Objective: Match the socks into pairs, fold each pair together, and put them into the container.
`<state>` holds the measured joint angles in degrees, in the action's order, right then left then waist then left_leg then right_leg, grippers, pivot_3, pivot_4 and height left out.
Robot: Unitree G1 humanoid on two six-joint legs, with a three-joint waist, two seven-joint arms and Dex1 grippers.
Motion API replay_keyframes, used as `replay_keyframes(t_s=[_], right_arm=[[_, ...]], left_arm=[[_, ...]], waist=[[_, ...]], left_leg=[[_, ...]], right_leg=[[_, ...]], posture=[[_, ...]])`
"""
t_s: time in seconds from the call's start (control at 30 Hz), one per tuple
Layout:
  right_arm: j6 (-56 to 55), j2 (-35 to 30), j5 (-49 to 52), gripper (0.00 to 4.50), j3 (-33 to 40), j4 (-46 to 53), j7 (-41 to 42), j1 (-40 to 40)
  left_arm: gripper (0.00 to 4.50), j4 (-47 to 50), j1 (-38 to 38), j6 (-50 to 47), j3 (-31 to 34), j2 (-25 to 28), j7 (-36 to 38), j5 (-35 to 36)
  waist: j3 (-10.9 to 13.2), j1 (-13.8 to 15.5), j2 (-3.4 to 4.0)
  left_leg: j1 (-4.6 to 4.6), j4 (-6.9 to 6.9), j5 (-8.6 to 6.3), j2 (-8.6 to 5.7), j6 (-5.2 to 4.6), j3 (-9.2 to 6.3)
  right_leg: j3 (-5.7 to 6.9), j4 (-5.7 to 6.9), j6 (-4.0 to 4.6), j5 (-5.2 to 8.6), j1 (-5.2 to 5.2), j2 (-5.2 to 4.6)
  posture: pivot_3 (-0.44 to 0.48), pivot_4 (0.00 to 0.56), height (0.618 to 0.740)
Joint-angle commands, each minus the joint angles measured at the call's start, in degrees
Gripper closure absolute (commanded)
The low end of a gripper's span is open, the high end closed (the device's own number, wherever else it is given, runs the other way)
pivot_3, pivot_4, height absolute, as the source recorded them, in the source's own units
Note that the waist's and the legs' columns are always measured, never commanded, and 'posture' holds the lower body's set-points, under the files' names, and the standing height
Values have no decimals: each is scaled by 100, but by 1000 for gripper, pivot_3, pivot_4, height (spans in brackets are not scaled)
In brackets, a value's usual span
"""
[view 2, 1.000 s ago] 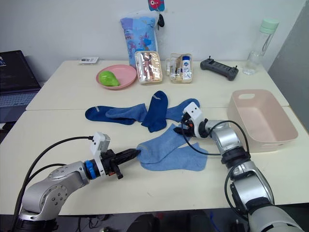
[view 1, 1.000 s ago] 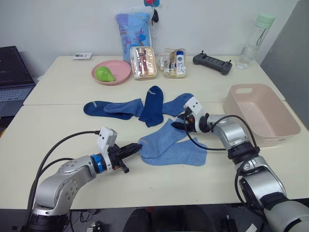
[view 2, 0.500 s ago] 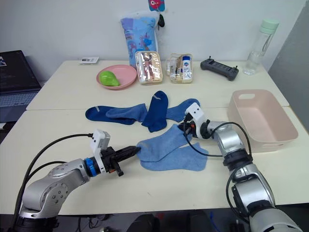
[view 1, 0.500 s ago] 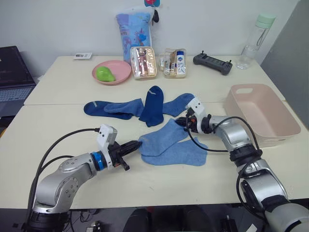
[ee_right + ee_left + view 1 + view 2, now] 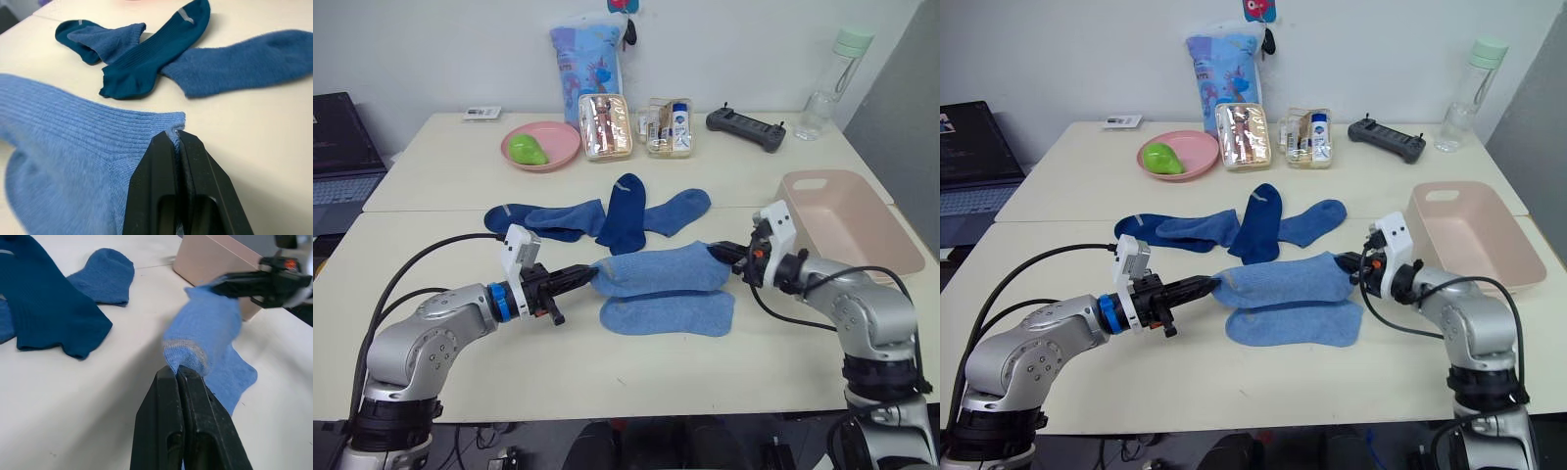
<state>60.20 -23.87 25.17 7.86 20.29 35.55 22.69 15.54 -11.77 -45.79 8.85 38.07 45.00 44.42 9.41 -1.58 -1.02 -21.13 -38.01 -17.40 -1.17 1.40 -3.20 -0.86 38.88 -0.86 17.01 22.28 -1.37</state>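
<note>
The worktop carries everything; places below are given from the tub, the pale pink container at its right edge. Just left of the tub, a light blue sock is stretched out level above the worktop between the 2 hands. The right hand, nearest the tub, is pinched tight on the sock's end on that side. The left hand, well left of the tub, is clamped on the other end, the end with a pale band, as the left wrist view shows. Under the stretched sock, a second light blue sock lies flat on the worktop, left of the tub and nearer the robot.

Farther left of the tub and a little farther back, 4 more socks lie in a loose row: a medium blue sock closest to the tub, then a dark navy sock overlapping it, then another medium blue sock lying over a second navy one. At the back of the worktop, left of the tub, are a pink plate and 2 clear boxes.
</note>
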Motion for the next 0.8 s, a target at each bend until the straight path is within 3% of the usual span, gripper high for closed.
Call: replay_keyframes(t_s=[0.03, 0.37, 0.8], right_arm=[[279, 116, 317, 4474, 378, 883, -428, -412], [373, 494, 534, 4474, 250, 1716, -1187, -1313], [342, 592, 726, 4474, 162, 1840, -1592, -1521]], left_arm=[[4500, -108, -185, 22, -234, 155, 331, -129], [4500, -460, -354, -96, -698, 209, 702, -387], [4500, -508, -312, -423, -711, 281, 876, -381]], waist=[[0, -2, 0], [0, -7, 1], [0, -9, 0]], left_leg=[[1, 0, 0, 0, 0, 1], [2, 3, 0, 0, 0, -2], [2, 3, 0, -1, 0, 0]], right_leg=[[0, 1, 0, 0, -1, 0], [2, 3, -2, 1, 0, 1], [0, 1, -2, 1, 0, 0]], posture=[[0, 150, 740], [0, 150, 740], [0, 150, 740]])
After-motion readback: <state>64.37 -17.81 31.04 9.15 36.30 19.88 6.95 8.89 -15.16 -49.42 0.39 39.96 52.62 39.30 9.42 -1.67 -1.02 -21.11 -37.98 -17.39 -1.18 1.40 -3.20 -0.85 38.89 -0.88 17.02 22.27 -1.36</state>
